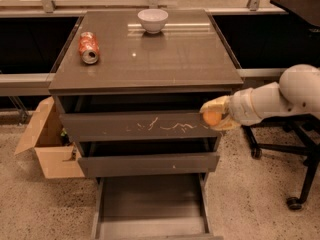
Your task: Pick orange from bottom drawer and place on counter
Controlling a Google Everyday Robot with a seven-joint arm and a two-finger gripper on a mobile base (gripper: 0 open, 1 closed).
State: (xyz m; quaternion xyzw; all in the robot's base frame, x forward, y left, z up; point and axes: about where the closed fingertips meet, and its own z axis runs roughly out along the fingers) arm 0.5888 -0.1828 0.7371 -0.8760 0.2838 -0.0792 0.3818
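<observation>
The orange (212, 118) shows only partly, clasped in the hand (216, 117) at 3 o'clock, just below the bench (165, 64) top; the open bottom drawer (150, 204) is cut off at 6 o'clock. The glossy bench carries a bowl (153, 20) at 12 and a can (88, 47) at 10 o'clock

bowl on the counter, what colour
The bowl is white, camera view; claw holds the orange by the scratched drawer.
</observation>
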